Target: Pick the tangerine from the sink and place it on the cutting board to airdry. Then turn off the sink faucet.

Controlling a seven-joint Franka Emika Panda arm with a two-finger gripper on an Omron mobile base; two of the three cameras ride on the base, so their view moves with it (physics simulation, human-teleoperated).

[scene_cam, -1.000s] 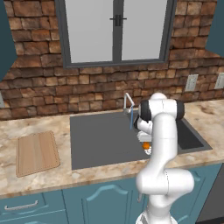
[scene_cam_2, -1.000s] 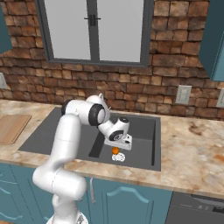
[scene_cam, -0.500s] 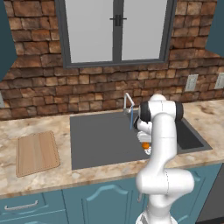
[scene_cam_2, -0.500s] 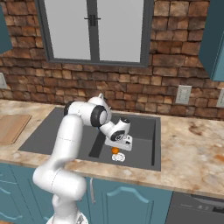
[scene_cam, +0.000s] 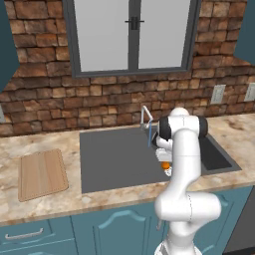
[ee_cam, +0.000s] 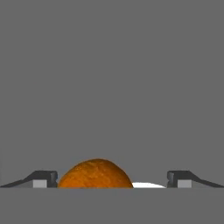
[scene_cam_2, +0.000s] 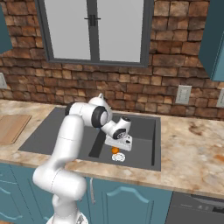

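The tangerine (ee_cam: 95, 174) lies on the floor of the dark-grey sink (scene_cam: 114, 159), beside the white drain (scene_cam_2: 118, 157). My gripper (ee_cam: 112, 179) hangs just over the fruit, open. The orange ball sits between the two fingertips (ee_cam: 43, 178), closer to the left one, and neither pad grips it. In the base views the hand reaches down into the basin's right part, with the tangerine (scene_cam_2: 115, 150) (scene_cam: 165, 165) right below it. The cutting board (scene_cam: 42, 174) lies bare on the counter left of the sink. The sink faucet (scene_cam: 146, 114) arches at the back rim, and a thin blue stream (scene_cam: 149, 134) falls from it.
A brick wall and a window rise behind the counter. Marbled countertop (scene_cam_2: 192, 148) extends right of the sink, with wall outlets (scene_cam_2: 183, 94) above it. My own arm stands between the base and the basin's right half.
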